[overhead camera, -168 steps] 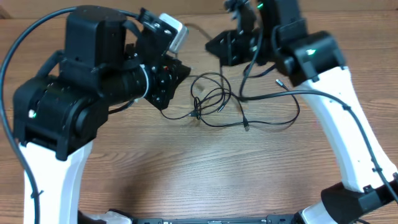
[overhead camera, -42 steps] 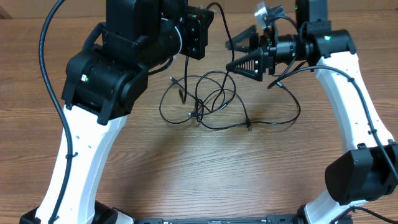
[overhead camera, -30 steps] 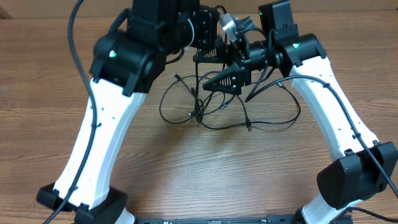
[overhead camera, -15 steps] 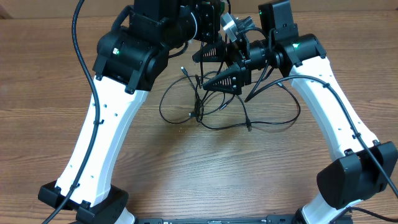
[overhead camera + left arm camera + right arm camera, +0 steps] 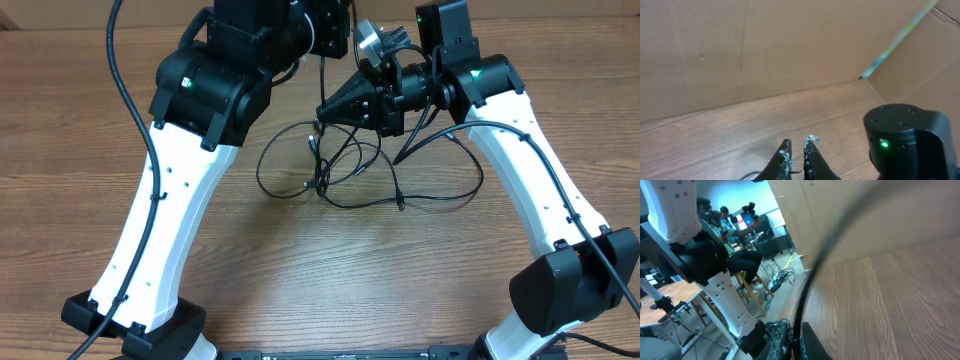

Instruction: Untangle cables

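The cables (image 5: pixel 345 165) lie as a loose tangle of thin black loops on the wooden table (image 5: pixel 300 270), with one plug end (image 5: pixel 399 203) at the front. A single strand (image 5: pixel 321 85) rises straight up from the tangle to my raised left arm. In the left wrist view my left gripper (image 5: pixel 797 150) is shut, with a thin cable (image 5: pixel 751 176) leading away from its fingers. My right gripper (image 5: pixel 323 108) is shut on that rising strand high above the tangle. In the right wrist view the cable (image 5: pixel 825 250) runs up from between the shut right gripper (image 5: pixel 796 339).
Both arms lean in over the back middle of the table. A thick black cord (image 5: pixel 130 90) loops off the left arm. Cardboard walls (image 5: pixel 740 50) stand behind the table. The right arm's black joint (image 5: pixel 905 140) sits close to the left gripper.
My right gripper's wide-open fingers have closed on the hanging strand. A loose plug end beside the tangle has swung inward. The left arm has stayed high.
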Robot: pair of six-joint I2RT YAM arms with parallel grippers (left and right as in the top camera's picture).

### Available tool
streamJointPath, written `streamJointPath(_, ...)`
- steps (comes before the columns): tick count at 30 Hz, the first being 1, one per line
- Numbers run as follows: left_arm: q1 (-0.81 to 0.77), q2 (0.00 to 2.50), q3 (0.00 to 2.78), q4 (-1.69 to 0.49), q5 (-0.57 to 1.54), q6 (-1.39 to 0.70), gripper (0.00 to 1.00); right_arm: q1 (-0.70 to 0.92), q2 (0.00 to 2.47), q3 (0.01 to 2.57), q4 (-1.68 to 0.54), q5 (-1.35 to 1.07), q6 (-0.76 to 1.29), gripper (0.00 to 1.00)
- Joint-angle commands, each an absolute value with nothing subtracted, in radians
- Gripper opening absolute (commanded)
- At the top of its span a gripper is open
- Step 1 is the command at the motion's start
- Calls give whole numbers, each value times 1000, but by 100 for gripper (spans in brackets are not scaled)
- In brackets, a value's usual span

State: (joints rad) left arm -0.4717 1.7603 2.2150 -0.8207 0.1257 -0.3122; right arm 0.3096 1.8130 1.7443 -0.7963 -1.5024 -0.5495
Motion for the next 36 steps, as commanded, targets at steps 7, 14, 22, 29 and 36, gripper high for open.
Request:
streamJointPath(7,-466,1746,2236,-866,63,-291,12,291,1798,1740,-797,-1475,-524,4)
streamJointPath(14,-463,1746,2236,-923,64,-269,23,238,1798,1740,-789,-1437,-506,4)
streamJointPath(22,-463,1746,2236,-1011,78,-238,54,59,1798,1740,-570,-1309,-221,4)
streamJointPath(29,-465,1746,2236,-1106,79,-200,50,-178,1798,1742,-245,-1328,165,4)
streamJointPath(36,-465,1746,2236,-1190,78,-178,48,-488,1797,1742,81,-1333,561,4)
